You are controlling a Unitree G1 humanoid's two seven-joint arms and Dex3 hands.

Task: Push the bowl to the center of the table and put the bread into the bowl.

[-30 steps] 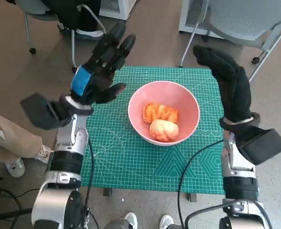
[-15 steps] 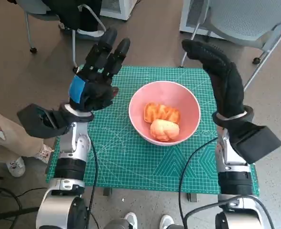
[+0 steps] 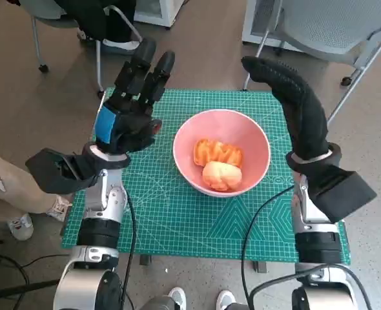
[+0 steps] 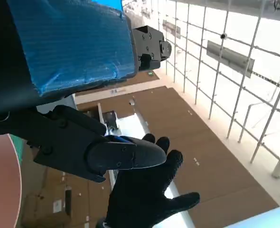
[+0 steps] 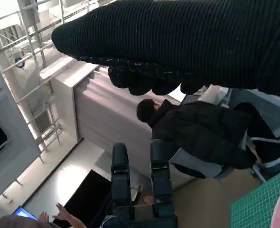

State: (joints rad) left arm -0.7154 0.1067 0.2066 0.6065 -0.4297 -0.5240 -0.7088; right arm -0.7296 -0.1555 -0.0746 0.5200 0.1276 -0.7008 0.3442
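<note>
Green mat [image 3: 177, 213] covers the small table in the middle of the frame. On it sits the pink bowl [image 3: 258, 145], with the bread [image 3: 221, 175] already inside. The left hand [image 3: 129, 110] and the right hand [image 3: 294, 103] are raised beside it, both empty with fingers apart. A low hand could bump the bowl and tip it.

One pink bowl [image 3: 221, 152] holds two pieces of bread [image 3: 217, 164]; two robot hands are raised.

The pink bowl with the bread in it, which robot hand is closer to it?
About equal, the left slightly nearer. The left hand is raised beside the bowl, the right hand raised at its other side; neither touches it.
</note>
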